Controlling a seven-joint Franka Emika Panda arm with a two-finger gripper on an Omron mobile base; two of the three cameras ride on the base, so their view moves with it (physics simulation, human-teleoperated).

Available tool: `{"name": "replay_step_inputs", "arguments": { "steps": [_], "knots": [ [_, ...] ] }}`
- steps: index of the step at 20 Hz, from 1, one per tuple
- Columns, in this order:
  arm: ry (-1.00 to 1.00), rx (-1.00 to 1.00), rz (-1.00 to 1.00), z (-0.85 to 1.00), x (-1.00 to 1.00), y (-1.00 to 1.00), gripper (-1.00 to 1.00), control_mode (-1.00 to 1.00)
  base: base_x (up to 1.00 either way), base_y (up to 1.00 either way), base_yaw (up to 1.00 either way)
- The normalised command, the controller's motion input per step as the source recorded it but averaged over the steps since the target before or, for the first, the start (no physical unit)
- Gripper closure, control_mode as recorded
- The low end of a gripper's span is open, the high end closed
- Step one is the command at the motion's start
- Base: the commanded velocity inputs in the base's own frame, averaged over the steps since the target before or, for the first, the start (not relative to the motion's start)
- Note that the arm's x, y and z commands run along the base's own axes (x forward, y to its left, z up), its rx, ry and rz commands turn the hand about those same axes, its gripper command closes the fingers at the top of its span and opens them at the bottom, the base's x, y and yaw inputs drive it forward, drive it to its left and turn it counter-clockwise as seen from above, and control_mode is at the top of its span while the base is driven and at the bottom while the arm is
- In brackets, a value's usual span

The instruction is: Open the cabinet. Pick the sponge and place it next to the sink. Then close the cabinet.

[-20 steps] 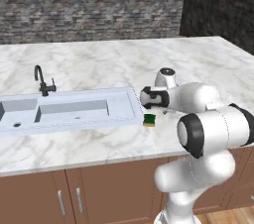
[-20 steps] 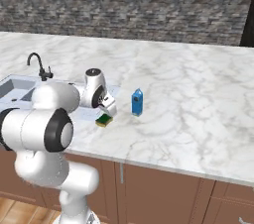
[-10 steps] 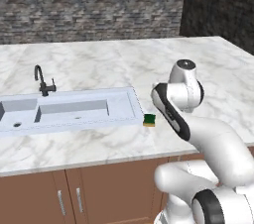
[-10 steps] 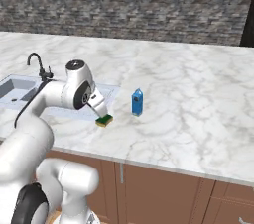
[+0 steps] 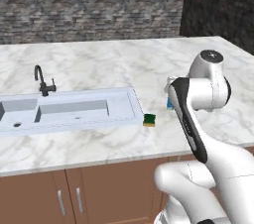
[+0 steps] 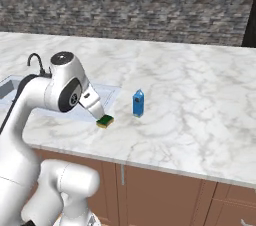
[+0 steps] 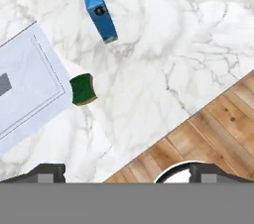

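Three cameras cover one marble counter (image 5: 99, 64).
Two base views look forward and down from behind the arm, left and right; the hand view looks straight down from above, sharing the sink (image 5: 74, 111) corner.

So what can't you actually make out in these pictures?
- Sink: its left end is cut off by the left base view's edge.
- Blue carton: mostly hidden behind the arm in that view.
- Gripper: only the dark fingertips peek up in the hand view.
- Sponge: the arm crosses just beside it.
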Motion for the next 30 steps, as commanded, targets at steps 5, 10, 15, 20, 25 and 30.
{"name": "replay_step_inputs", "arguments": {
  "steps": [5, 10, 15, 20, 25, 30],
  "knots": [
    [0.0, 0.0, 0.0, 0.0, 0.0, 0.0, -1.0, 1.0, -0.81, -0.69, -0.07],
    [0.0, 0.0, 0.0, 0.0, 0.0, 0.0, -1.0, 1.0, -0.44, -0.64, -0.6],
    [0.0, 0.0, 0.0, 0.0, 0.0, 0.0, -1.0, 1.0, -0.16, -0.33, -0.78],
    [0.0, 0.0, 0.0, 0.0, 0.0, 0.0, -1.0, 1.0, -0.17, -0.35, -0.77],
    [0.0, 0.0, 0.0, 0.0, 0.0, 0.0, -1.0, 1.0, -0.11, -0.24, -0.81],
    [0.0, 0.0, 0.0, 0.0, 0.0, 0.0, -1.0, 1.0, -0.05, -0.02, -0.9]
  ]
}}
